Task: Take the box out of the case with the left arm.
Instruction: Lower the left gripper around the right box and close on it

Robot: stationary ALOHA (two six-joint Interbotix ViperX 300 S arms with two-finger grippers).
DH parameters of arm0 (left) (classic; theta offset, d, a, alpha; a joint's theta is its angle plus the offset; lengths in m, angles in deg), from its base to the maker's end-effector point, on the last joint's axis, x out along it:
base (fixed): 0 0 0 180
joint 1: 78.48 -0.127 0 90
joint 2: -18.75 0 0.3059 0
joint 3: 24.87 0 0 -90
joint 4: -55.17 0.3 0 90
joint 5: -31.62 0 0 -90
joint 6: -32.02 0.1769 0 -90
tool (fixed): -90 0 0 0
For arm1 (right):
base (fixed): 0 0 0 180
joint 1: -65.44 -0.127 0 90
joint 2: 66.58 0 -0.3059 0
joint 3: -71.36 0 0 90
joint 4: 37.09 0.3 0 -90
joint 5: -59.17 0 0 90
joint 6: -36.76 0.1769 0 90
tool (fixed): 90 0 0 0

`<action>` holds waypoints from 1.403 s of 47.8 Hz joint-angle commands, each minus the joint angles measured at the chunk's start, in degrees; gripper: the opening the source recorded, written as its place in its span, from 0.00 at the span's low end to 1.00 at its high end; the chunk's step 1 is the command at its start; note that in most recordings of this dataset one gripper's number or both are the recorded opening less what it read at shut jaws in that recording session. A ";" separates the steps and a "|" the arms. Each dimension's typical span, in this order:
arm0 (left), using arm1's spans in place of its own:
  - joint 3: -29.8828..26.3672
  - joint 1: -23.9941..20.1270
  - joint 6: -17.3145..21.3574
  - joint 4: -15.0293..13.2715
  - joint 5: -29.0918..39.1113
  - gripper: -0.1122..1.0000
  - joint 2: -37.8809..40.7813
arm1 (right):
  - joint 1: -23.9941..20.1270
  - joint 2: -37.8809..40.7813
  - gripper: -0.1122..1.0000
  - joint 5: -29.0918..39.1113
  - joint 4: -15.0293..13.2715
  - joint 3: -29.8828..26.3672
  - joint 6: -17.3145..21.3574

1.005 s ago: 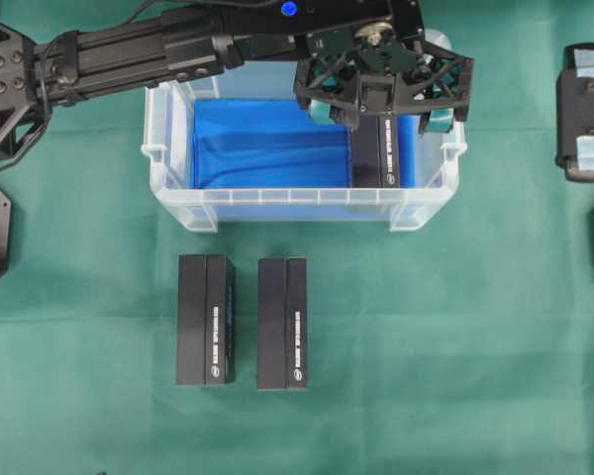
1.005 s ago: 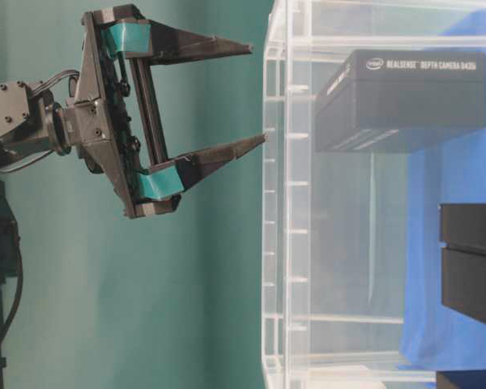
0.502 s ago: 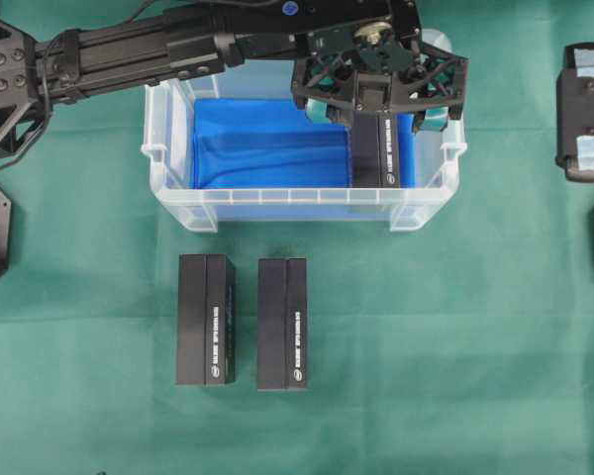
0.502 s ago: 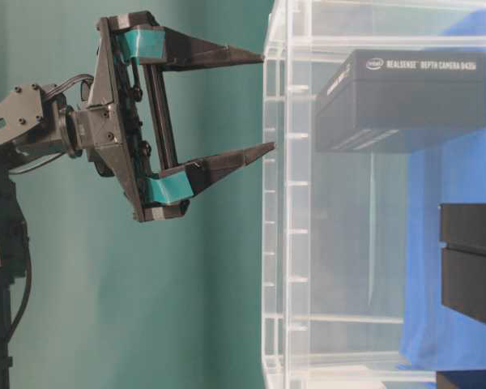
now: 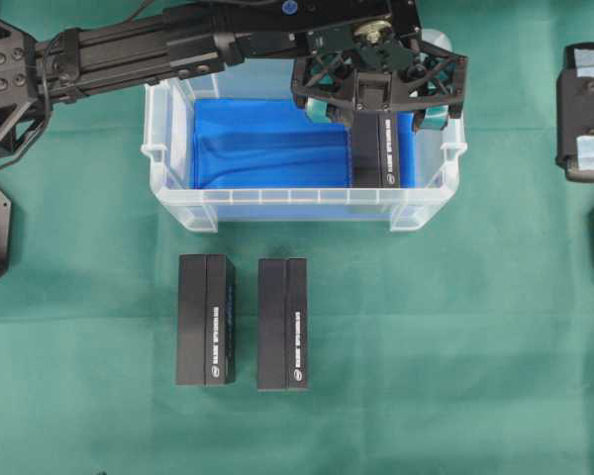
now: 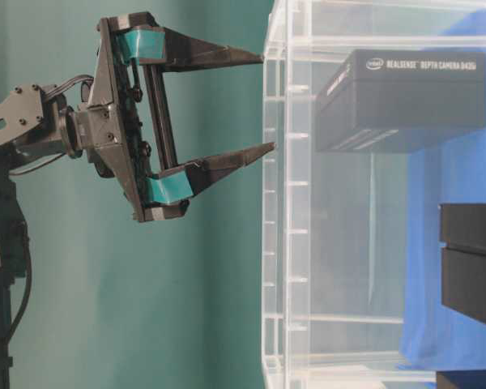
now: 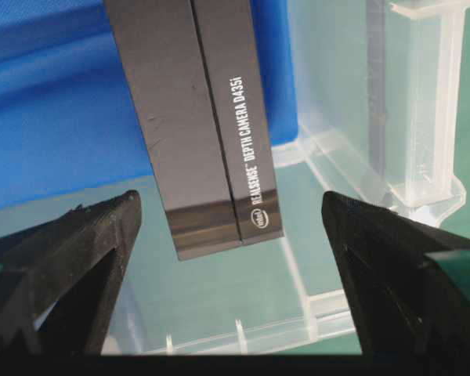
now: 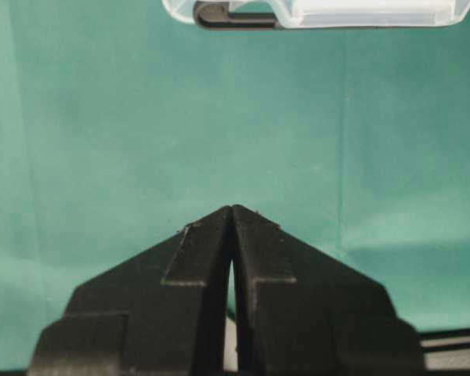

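Observation:
The case [image 5: 277, 203] is a clear plastic bin with a blue sheet on its bottom. One black box [image 5: 376, 150] lies inside it along the right wall; its label reads RealSense Depth Camera D435i [image 7: 204, 117]. My left gripper [image 5: 378, 114] hangs open above the far end of that box, its teal-padded fingers [image 5: 322, 111] on either side. In the table-level view the left gripper [image 6: 267, 101] has its tips at the case rim [image 6: 287, 243], apart from the box [image 6: 401, 101]. In the left wrist view the left gripper [image 7: 229, 200] straddles the box end without touching it. My right gripper [image 8: 232, 207] is shut and holds nothing.
Two more black boxes [image 5: 206, 319] [image 5: 282, 324] lie side by side on the green cloth in front of the case. The right arm [image 5: 586, 99] rests at the right edge. A case handle [image 8: 313, 12] shows at the top of the right wrist view.
The left gripper shifted a little toward the case rim during the first half second, staying wide open. It has held still since. The box has not moved.

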 commanded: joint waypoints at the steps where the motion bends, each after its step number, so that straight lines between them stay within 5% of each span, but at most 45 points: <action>1: -0.79 -0.18 -0.09 0.18 -0.18 0.95 -1.49 | 0.00 -0.09 0.12 -0.18 0.00 -0.53 0.18; 67: -0.88 -0.09 -0.09 -0.18 0.79 0.95 -1.49 | 0.09 -0.09 0.12 -0.26 0.00 -0.53 0.18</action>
